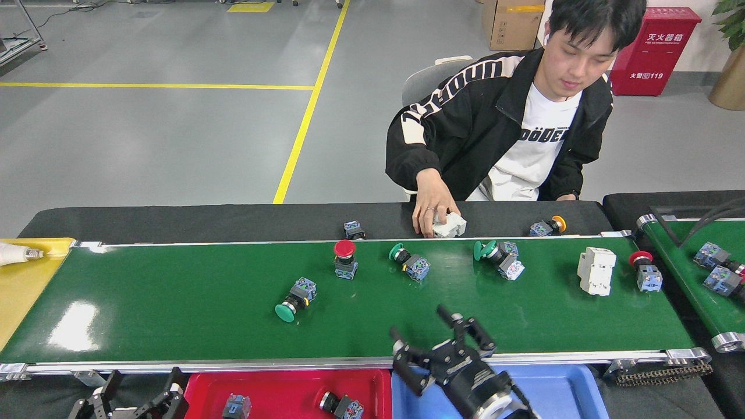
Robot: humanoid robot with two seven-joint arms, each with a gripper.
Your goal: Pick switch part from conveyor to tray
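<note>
- The conveyor (174,308) spans the view as a glossy green belt with silver edge rails
- A red-capped switch part (344,259) stands upright near the belt's middle; at its 8 o'clock a green-capped switch part (295,299) lies on its side
- At 3 o'clock from the red-capped one lies a second green switch (410,262), then a third green switch (499,258), a white block (596,271), and a red switch by the belt's end (645,272)
- The right gripper (448,340) sits at 4 o'clock of the belt's centre, over the near rail, its fingers spread wide and holding nothing
- The left gripper (137,393) is at the lower left edge, fingers spread apart, empty
- The red tray (279,387) below the near rail holds two switch parts, one small blue-grey piece (236,405) and one dark-bodied piece (342,404)
- The blue tray (559,390) lies just to the right of the red one
- A person's hand (432,205) rests on a white part (451,224) on the black strip beyond the belt
</note>
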